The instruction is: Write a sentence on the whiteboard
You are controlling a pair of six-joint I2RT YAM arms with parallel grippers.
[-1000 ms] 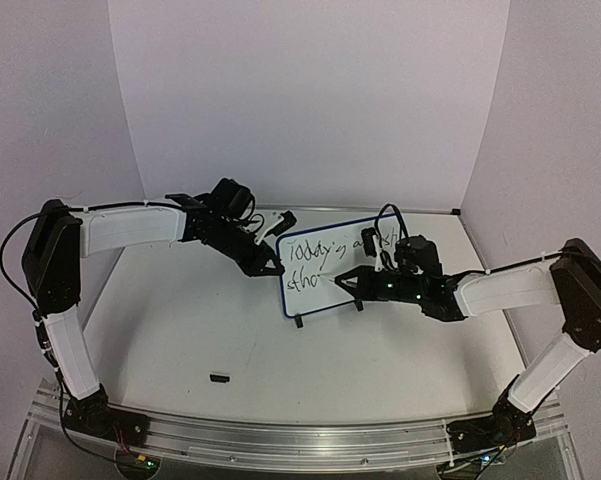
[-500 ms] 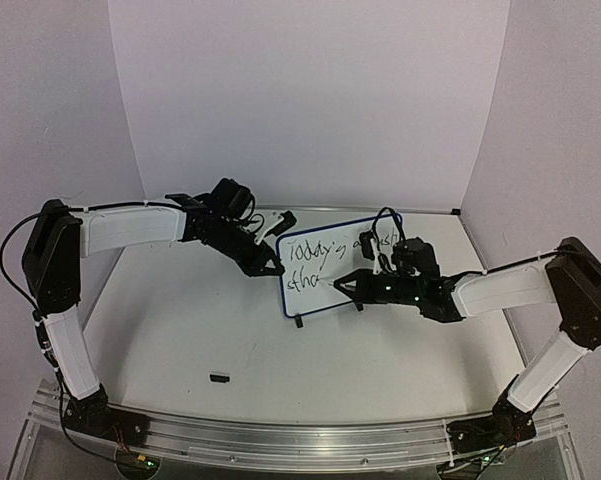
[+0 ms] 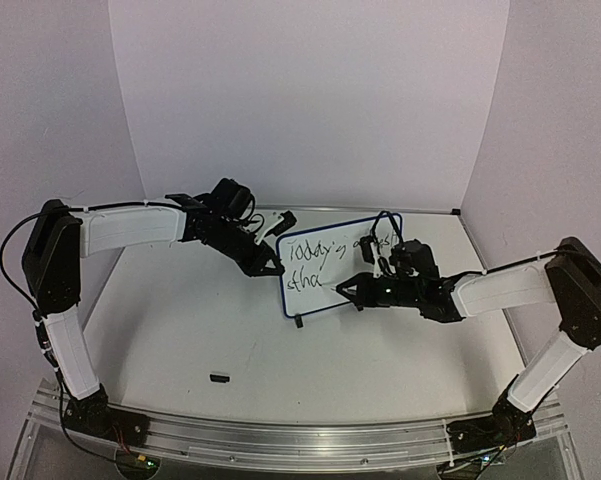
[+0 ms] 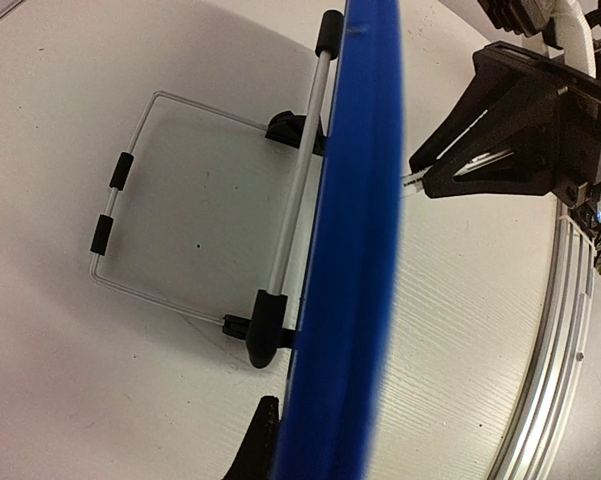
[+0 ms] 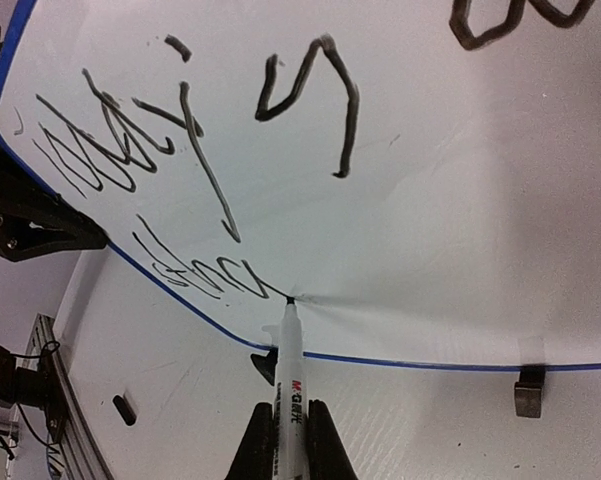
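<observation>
Right arm [image 3: 500,285] has nudged a touch away from the left one [image 3: 130,228], which hasn't budged. The whiteboard [image 3: 305,298] stands upright on the desk [image 3: 200,320], with the left jaws pinched shut on its left rim. Right jaws clamp the marker [image 5: 288,365], which points straight ahead. Its tip touches the board just above the bottom rim, where the sentence [image 5: 195,150] stops. Bare board lies to the right.

Close view of the whiteboard [image 5: 460,220], blue-rimmed, slanting across the frame. Black sentence [image 5: 195,150] in two lines at upper left, the lower line ending at the tip of the marker [image 5: 290,365]. Marker clamped between the fingers of the right pincer [image 5: 290,412], tip touching the board just above its lower rim. Black foot [image 5: 528,392] resting on the table [image 5: 430,430].
</observation>
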